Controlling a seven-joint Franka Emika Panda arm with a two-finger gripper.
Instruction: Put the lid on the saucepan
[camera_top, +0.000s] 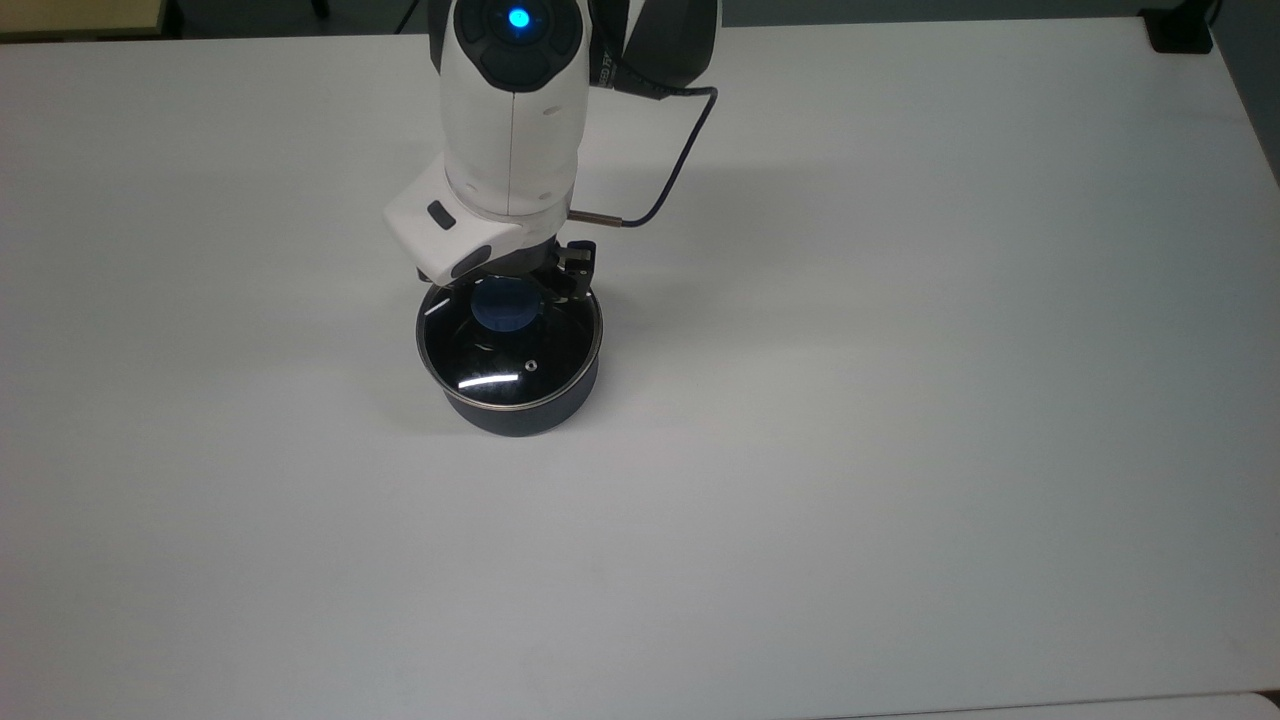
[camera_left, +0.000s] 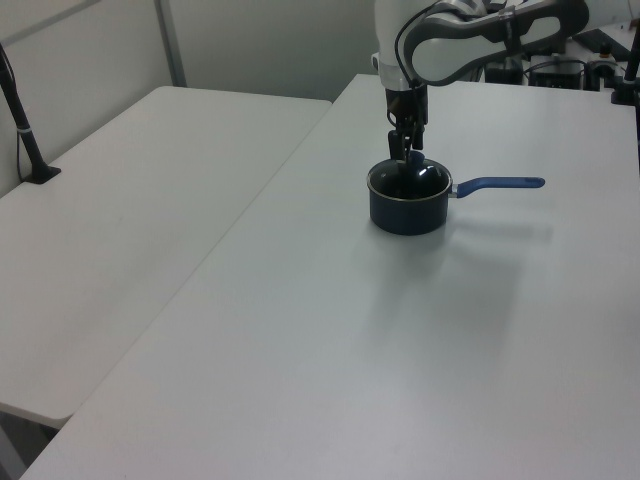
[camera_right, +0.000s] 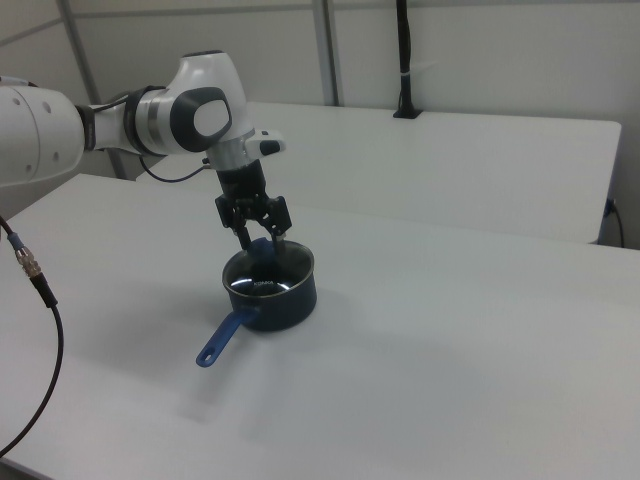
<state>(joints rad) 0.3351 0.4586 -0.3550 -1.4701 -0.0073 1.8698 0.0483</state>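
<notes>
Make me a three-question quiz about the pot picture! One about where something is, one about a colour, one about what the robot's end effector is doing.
1. Where is the lid?
A. flat on the table
B. on the saucepan
C. leaning on the wall

2. What colour is the saucepan's handle?
A. blue
B. red
C. yellow

3. What are the end effector's fingers doing?
A. spread wide, far above the pot
B. gripping the handle
C. standing either side of the lid's knob

Answers:
1 B: the metal rim sits on the saucepan.
2 A: the left view shows a blue handle.
3 C: the end effector brackets the blue knob.
</notes>
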